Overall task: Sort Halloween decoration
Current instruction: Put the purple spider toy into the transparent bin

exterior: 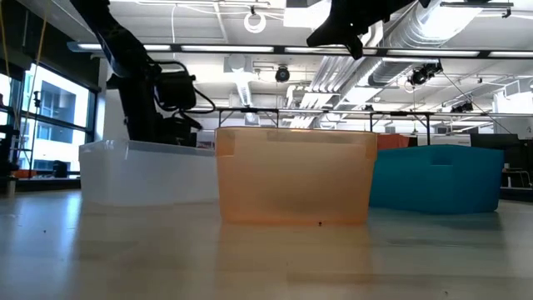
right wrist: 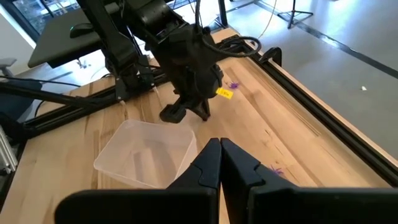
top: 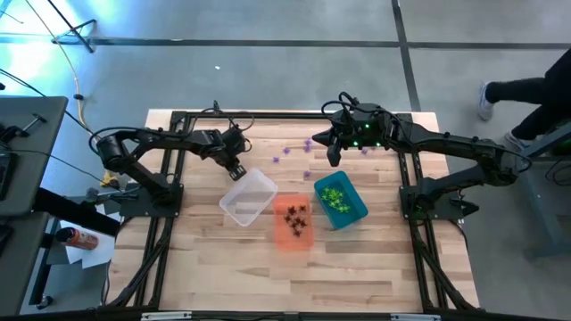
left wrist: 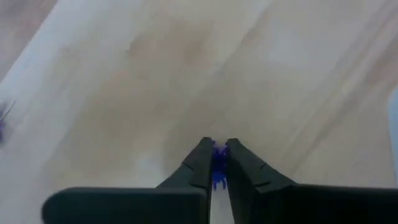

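Closest to you in the low view stands the see-through orange plastic bin [exterior: 293,175], right in the middle. Look down from above and go left to right.

First comes your left gripper [top: 235,166], down at the tabletop just outside the far corner of the clear plastic bin [top: 249,198]. Its fingers [left wrist: 200,163] are pinched almost shut on one tiny purple spiky spider toy [left wrist: 218,167], which you can see squeezed between the tips. It looks like you hold it because purple ones belong in the clear bin, which has nothing I can see in it yet.

Next is the orange bin, with little black spiders [top: 294,217] lying inside. Beside it sits the teal plastic bin [top: 340,201], holding the bright green spiders [top: 334,197]. So each color gets its own bin.

Behind the bins, more loose purple spiders [top: 295,149] lie scattered on the wooden tabletop [top: 294,276], still waiting to be sorted.

Last is your right gripper [top: 335,159], hanging above the tabletop near the teal bin's far end. Its fingers [right wrist: 208,163] are pressed together and hold nothing.
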{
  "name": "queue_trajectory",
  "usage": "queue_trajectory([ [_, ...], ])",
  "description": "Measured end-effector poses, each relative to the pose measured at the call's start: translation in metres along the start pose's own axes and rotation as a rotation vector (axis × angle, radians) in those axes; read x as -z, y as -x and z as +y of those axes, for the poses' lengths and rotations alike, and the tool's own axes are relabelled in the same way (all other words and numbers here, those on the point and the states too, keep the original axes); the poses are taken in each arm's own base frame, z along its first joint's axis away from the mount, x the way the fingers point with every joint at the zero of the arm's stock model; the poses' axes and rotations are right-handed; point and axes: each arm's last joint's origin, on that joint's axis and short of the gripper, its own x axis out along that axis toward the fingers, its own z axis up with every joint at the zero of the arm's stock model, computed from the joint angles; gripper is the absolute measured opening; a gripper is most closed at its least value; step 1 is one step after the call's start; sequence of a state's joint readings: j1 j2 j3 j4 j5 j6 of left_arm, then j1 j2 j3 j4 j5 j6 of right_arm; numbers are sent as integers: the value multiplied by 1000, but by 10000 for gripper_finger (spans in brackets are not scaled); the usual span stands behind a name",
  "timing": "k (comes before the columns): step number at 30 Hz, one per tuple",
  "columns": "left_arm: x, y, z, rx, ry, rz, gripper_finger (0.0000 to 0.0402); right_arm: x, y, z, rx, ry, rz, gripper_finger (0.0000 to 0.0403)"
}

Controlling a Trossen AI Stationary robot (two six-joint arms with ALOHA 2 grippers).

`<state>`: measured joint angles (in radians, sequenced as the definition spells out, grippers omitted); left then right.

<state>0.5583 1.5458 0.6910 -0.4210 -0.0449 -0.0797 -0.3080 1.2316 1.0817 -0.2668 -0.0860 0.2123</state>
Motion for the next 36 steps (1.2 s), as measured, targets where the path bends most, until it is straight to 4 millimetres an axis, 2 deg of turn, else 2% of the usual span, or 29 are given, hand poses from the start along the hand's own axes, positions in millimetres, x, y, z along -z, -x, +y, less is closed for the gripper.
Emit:
queue_trajectory([
  [3,1,12,9,-26,34,-32,6,0,0,0,1,0,4,0],
  [8,-1,48,27,43,104,-178,2,1,0,0,1,4,6,0],
  [14,-1,93,31,274,93,-432,1,1,0,0,1,11,5,0],
  [20,-11,141,10,625,14,-749,0,-2,0,1,-34,13,-14,0],
  [26,-17,179,-28,819,-191,-1045,0,-12,1,8,-197,35,-98,0],
  [31,-14,193,-55,766,-293,-1217,0,-19,3,17,-335,73,-171,0],
  [36,-12,193,-62,708,-267,-1230,0,-19,4,22,-376,121,-174,0],
])
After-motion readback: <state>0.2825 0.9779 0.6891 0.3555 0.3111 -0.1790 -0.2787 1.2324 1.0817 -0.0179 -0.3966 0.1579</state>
